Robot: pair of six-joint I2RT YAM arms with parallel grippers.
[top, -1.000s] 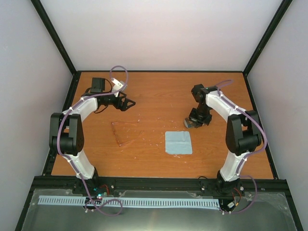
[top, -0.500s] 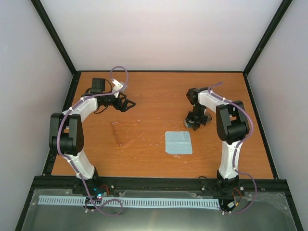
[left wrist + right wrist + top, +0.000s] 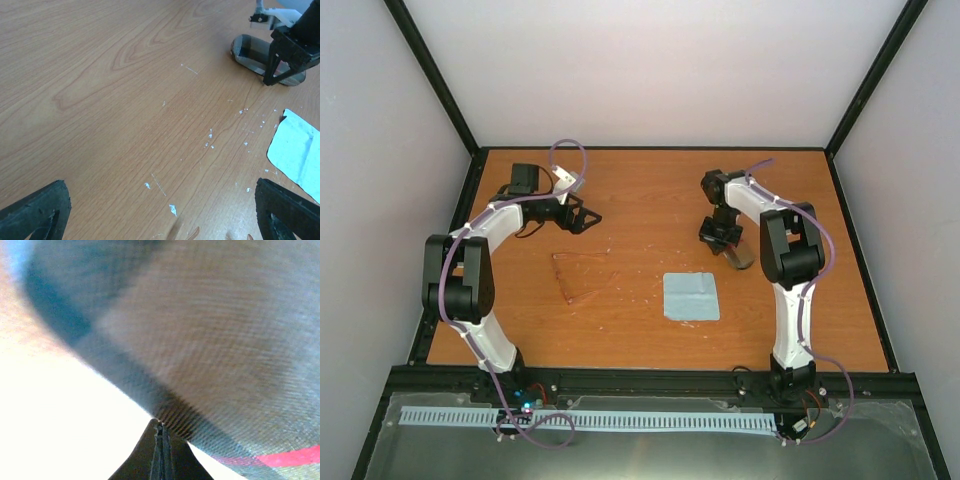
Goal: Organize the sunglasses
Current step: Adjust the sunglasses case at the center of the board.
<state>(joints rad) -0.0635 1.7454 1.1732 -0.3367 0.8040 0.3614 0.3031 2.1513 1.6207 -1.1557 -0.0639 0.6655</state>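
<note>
Sunglasses (image 3: pixel 580 277) lie flat on the bench (image 3: pixel 650 190), left of centre, just on the near side of the left jaws. Those jaws hang wide open over bare wood, close to the frame but not touching it. Right jaws are closed tight, tips at the striped glasses case (image 3: pixel 742 256) on the right, well apart from the sunglasses; blue-grey cloth (image 3: pixel 690 296) lies between case and sunglasses, nearer the case.
</note>
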